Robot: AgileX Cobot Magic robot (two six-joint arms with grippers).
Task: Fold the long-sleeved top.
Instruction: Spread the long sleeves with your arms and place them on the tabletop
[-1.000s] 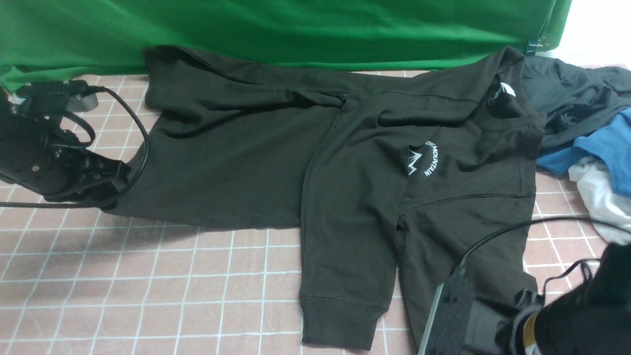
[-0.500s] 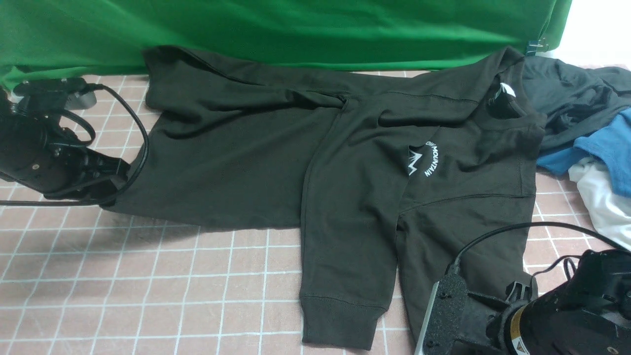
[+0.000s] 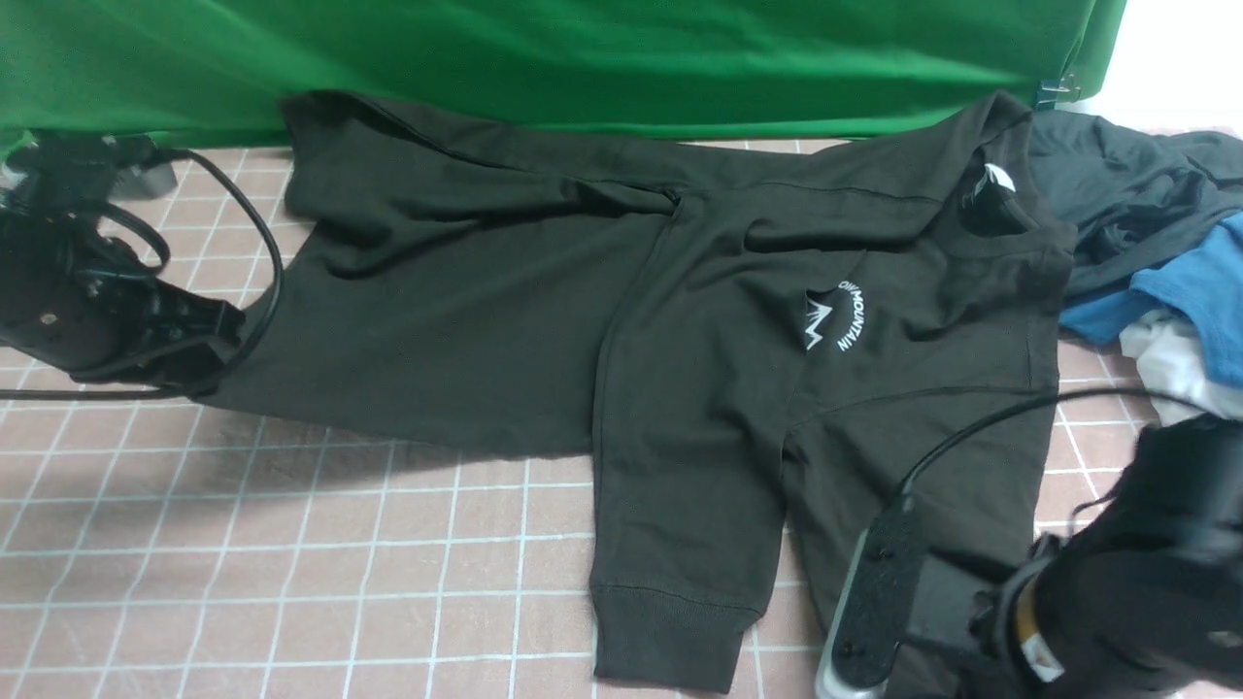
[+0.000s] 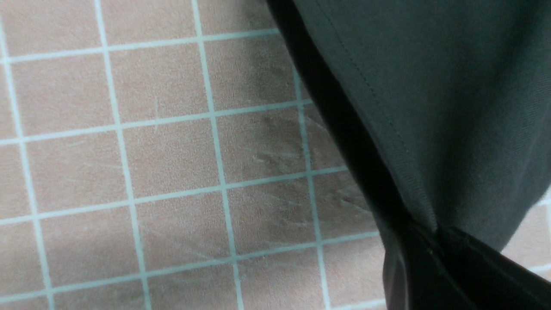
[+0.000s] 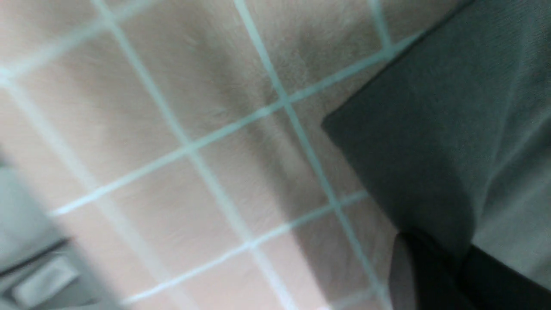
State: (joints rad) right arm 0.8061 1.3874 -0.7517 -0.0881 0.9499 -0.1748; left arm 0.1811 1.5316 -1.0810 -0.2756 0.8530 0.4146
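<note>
Since the top lies spread across the far half of the worktop, neck to the right and hem to the left, we judge both ends are gripped so that the whole top can be drawn toward the near side.

From the front, the left claw sits at the hem's near-left corner. The right arm, at the near right, hides its own tip.

At the left wrist, we see that claw clamped tight on the stitched hem.

At the right wrist, the right claw is pinched closed on a corner of the top.
</note>
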